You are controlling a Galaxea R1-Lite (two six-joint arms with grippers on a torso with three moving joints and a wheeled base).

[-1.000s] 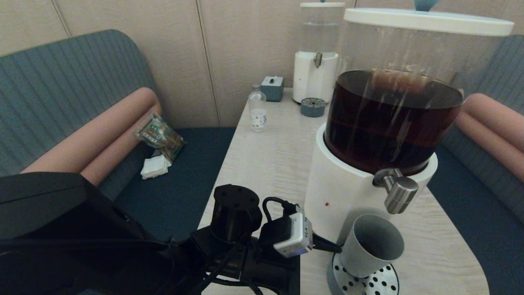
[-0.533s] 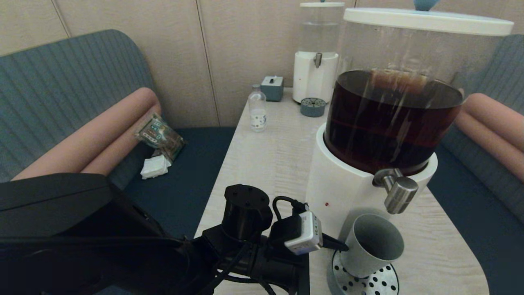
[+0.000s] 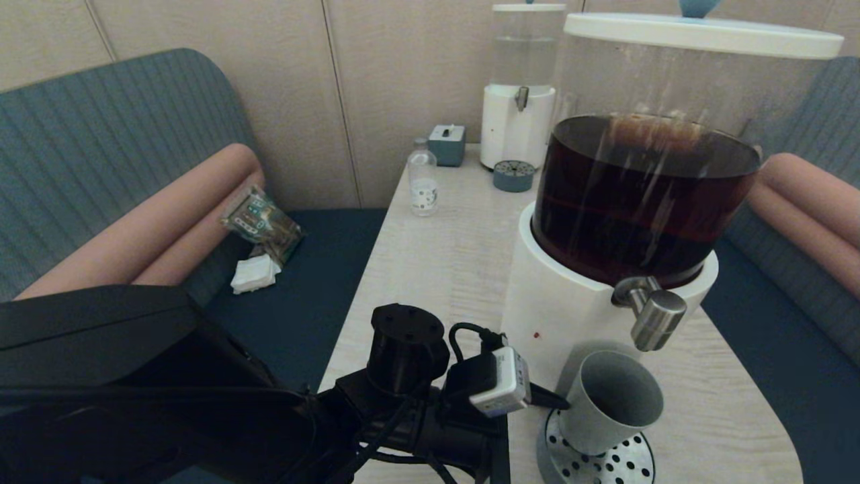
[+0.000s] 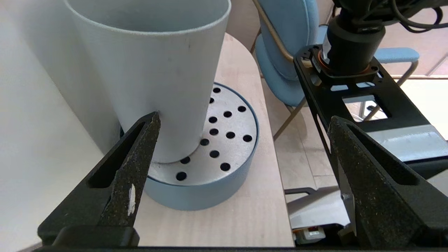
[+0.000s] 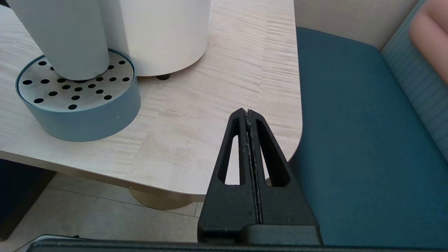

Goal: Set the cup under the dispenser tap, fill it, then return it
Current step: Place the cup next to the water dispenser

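Plain grey-green cup (image 3: 608, 402) upright on drip tray (image 4: 210, 182); left gripper (image 4: 241, 122) fingers apart; right gripper (image 5: 247, 113) closed.

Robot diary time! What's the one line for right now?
left pincer: open, one finger against cup | cup: upright on drip tray, below dispenser tap, looks empty | right pincer: shut, parked past table edge

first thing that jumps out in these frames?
The large dispenser with its tank of dark brown liquid dominates the table's right side, its steel tap above the cup standing on the perforated drip tray. The left gripper is wide open beside the cup, one finger at its wall. The right gripper is shut off the table's near edge.
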